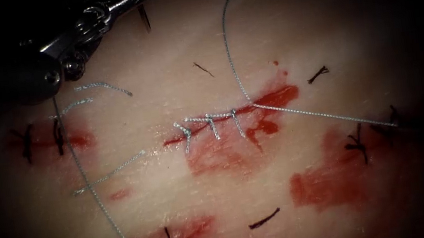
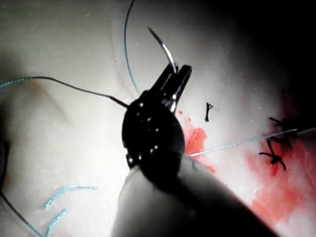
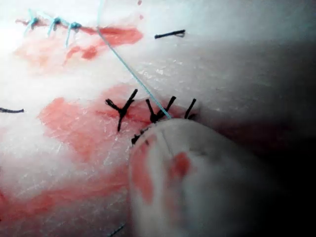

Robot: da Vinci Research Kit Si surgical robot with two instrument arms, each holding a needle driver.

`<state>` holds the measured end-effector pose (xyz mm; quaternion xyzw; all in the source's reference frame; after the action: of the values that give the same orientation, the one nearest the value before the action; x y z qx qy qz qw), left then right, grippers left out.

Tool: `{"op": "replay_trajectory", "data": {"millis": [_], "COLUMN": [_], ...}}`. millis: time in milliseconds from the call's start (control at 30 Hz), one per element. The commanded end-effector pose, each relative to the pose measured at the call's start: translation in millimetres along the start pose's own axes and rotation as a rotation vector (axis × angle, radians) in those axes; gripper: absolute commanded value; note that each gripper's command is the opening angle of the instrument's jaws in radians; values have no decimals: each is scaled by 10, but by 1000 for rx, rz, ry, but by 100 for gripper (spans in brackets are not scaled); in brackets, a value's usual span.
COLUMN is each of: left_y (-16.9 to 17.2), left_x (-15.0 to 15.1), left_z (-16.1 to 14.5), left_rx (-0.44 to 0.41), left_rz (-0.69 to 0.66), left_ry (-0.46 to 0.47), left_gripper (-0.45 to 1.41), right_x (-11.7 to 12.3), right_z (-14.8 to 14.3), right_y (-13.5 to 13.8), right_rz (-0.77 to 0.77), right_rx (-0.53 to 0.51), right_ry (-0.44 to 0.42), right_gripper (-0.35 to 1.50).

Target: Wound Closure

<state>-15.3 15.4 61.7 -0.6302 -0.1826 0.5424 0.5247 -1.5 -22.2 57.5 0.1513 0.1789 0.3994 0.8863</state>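
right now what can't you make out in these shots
- Right tool's jaws: hidden behind its own pale shaft in the right wrist view.
- Needle: its rear part is hidden by the left tool, whose jaws hold it.
- Thread: its far end fades into the dark right edge in the endoscope view.

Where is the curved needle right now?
The needle is held in the left tool, shut jaws gripping near its back end, above the tissue and not in it, left of the stitched cut in the endoscope view.
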Motion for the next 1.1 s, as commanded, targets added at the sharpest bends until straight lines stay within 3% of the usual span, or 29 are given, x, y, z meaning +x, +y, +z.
{"op": "replay_trajectory", "data": {"millis": [33, 267, 700, 1100], "left_y": [-3, -3, -3, -3], "left_x": [-5, -5, -4, -3], "left_z": [5, 4, 3, 2], "left_rx": [1, 1, 7, 11], "left_rz": [-1, -1, -2, -2], "left_ry": [-1, -1, 2, 4], "left_gripper": [-45, -45, -45, -45], "right_x": [-10, -36, -106, -142], "right_z": [-1, -23, -70, -93], "right_y": [7, 32, 98, 127], "right_rz": [0, 27, 67, 172], "right_rx": [-1, 10, -119, -175], "right_ry": [-10, -31, -223, -257], "right_gripper": [-35, -35, -35, -35]}}
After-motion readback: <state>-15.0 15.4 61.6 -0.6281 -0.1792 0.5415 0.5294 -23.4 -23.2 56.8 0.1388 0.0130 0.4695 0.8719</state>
